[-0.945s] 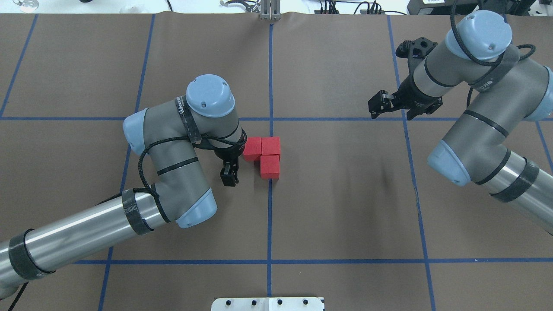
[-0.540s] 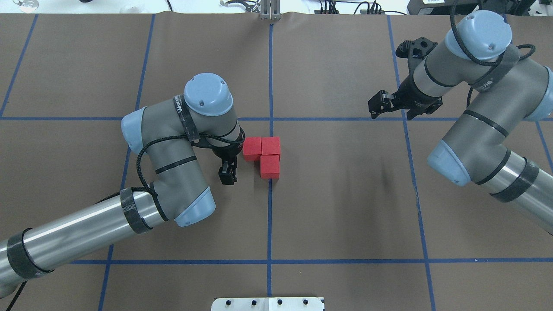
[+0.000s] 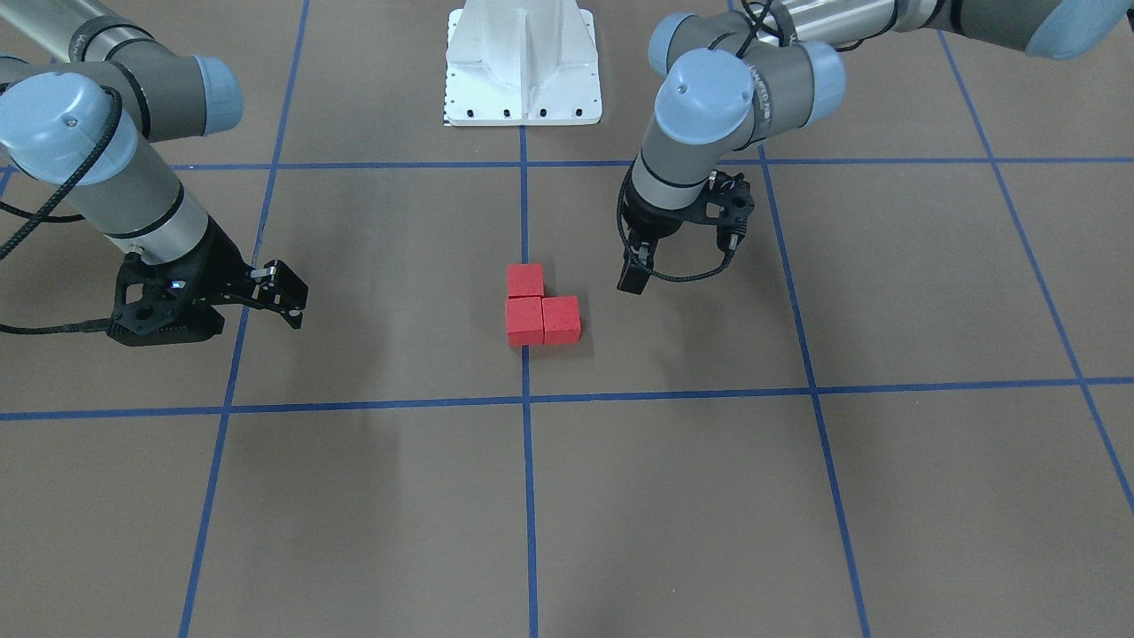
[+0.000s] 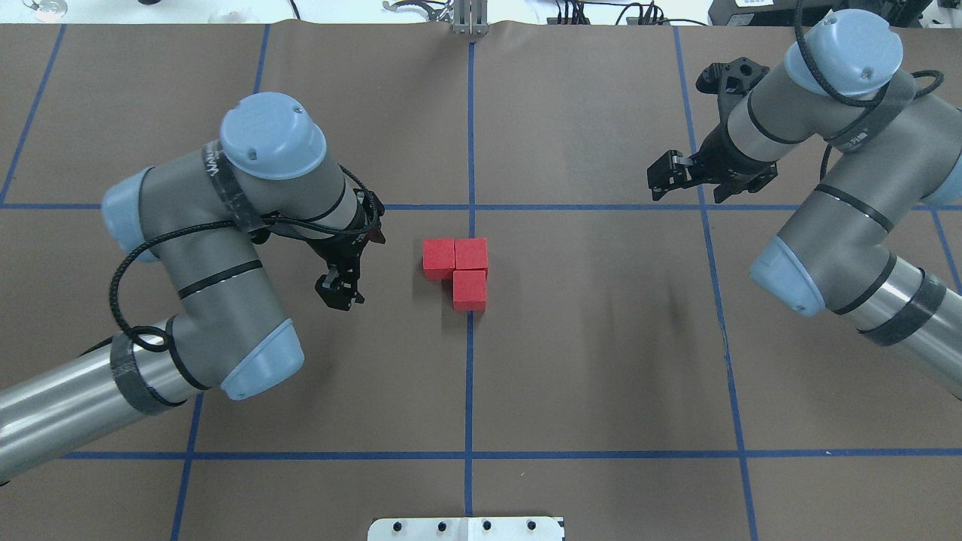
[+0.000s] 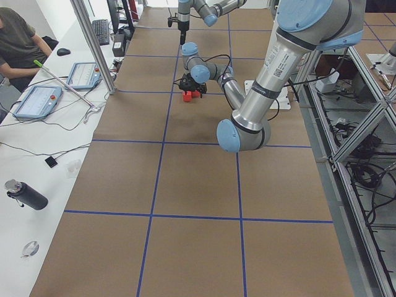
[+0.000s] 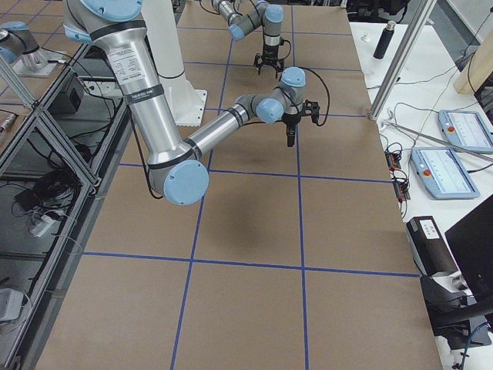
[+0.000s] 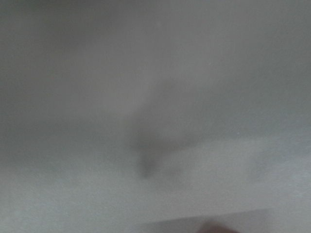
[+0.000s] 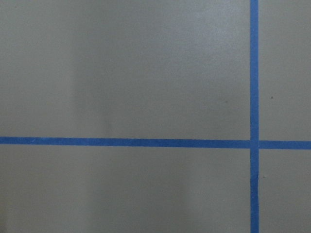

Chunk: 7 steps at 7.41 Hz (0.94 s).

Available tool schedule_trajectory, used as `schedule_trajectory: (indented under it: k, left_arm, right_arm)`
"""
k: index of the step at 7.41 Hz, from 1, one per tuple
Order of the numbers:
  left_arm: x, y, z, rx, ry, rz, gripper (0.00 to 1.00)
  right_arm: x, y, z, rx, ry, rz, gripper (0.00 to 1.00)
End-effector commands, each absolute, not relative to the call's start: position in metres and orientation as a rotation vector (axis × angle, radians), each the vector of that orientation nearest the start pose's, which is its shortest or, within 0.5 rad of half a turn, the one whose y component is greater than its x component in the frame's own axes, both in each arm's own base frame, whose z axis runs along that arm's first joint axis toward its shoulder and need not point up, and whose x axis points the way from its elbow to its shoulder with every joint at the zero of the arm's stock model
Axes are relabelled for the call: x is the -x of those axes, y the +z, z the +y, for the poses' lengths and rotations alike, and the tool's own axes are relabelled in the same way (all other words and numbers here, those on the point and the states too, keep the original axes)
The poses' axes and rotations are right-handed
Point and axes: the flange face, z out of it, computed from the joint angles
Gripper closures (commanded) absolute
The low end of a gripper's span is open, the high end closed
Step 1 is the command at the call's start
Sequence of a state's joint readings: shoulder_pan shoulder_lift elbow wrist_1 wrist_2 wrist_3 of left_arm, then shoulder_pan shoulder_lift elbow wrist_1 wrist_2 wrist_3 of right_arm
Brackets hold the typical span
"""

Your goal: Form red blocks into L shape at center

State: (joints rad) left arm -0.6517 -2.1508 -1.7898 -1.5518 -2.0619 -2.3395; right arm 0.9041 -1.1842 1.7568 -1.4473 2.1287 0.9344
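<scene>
Red blocks (image 4: pixel 470 259) form L open toward left gripper (image 4: pixel 340 294)

Red blocks (image 4: pixel 439 255): three, at the middle of the worktop (image 4: pixel 601 361).

Robot arms: two, a left arm (image 4: pixel 225 248) and a right arm (image 4: pixel 834 218).

Grippers: two, one per arm, the left gripper (image 4: pixel 338 293) and the right gripper (image 4: pixel 665 176).

White mounting plate (image 3: pixel 521 62): one, at the middle of the robot-side edge.

White side bench (image 5: pixel 37 148): one, along the operators' edge. It carries two control tablets (image 5: pixel 37 101), one keyboard (image 5: pixel 101 31), one mouse (image 5: pixel 64 52) and one dark bottle (image 5: pixel 25 195).

Person (image 5: pixel 18 37): one, at the bench.
</scene>
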Motion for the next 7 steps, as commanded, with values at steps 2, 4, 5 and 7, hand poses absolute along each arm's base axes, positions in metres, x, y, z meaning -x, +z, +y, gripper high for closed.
schedule_trajectory:
  k: [2,4,5,7]
  left_arm:
    - [-0.298,0.295,-0.421,0.246,-0.741,0.846,0.0]
    - [-0.215,0.34,-0.423,0.097,-0.544,0.818,0.0]
    - [-0.158,0.368,-0.437,0.067,-0.424,0.832,0.0]
    - [-0.056,0.437,-0.474,0.0,-0.23,0.877,0.0]
  right_arm:
    - [0.233,0.391,-0.56,-0.084,0.068,-0.851,0.0]
    - [0.138,0.446,-0.565,-0.118,0.011,-0.83,0.0]
    - [0.092,0.469,-0.565,-0.124,-0.017,-0.799,0.0]
    - [0.03,0.488,-0.564,-0.113,-0.111,-0.756,0.0]
